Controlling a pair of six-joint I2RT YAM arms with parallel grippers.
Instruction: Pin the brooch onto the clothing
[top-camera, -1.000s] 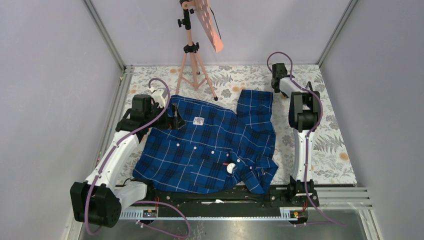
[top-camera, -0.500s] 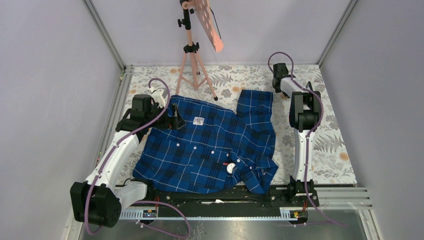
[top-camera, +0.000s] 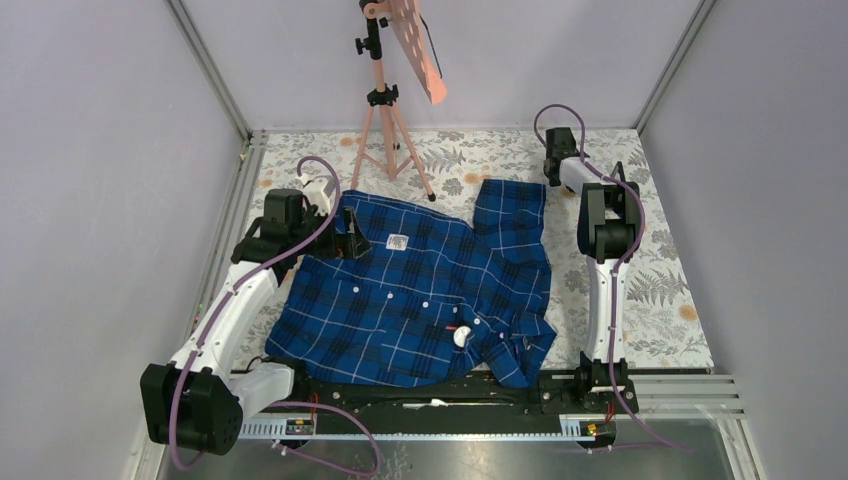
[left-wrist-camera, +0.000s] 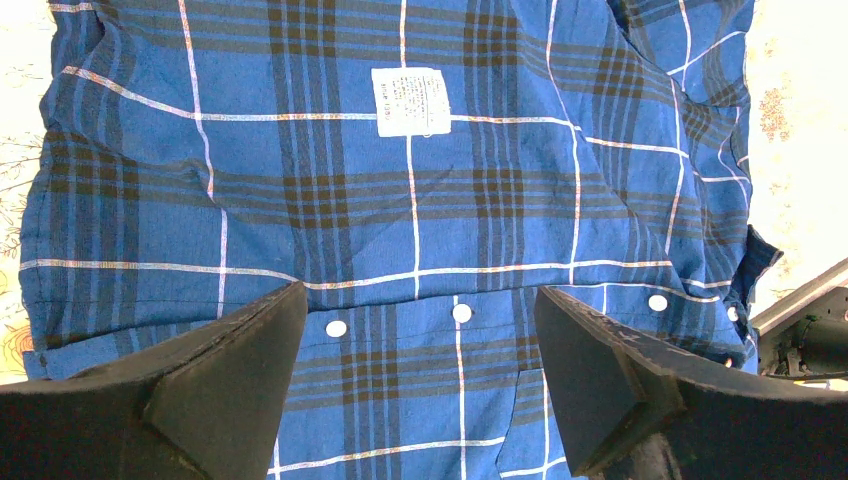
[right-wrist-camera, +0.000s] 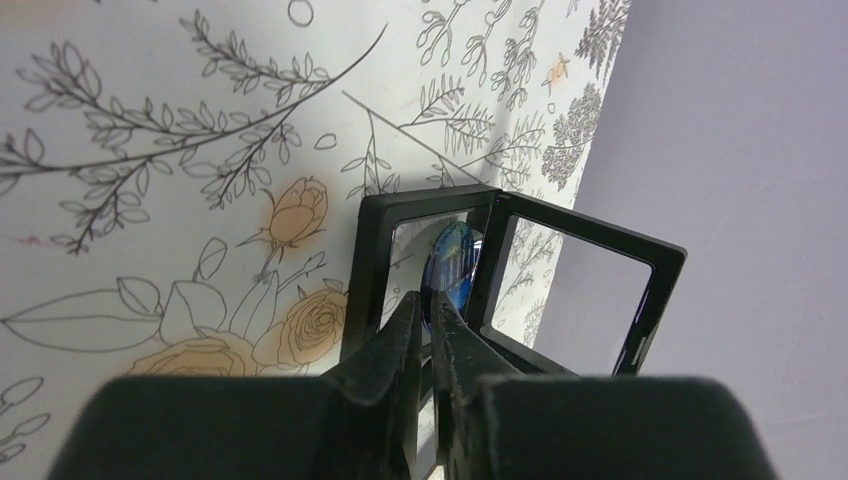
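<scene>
Blue brooch in its black case is pinched by right jaws.

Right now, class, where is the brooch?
In the right wrist view, the blue brooch sits in an open black case on the floral tablecloth beside the purple wall, its lower edge between the fingertips of the right gripper.

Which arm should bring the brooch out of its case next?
Right: the right gripper is at the brooch in the open case; the left gripper hangs open over the shirt, away from it.
</scene>
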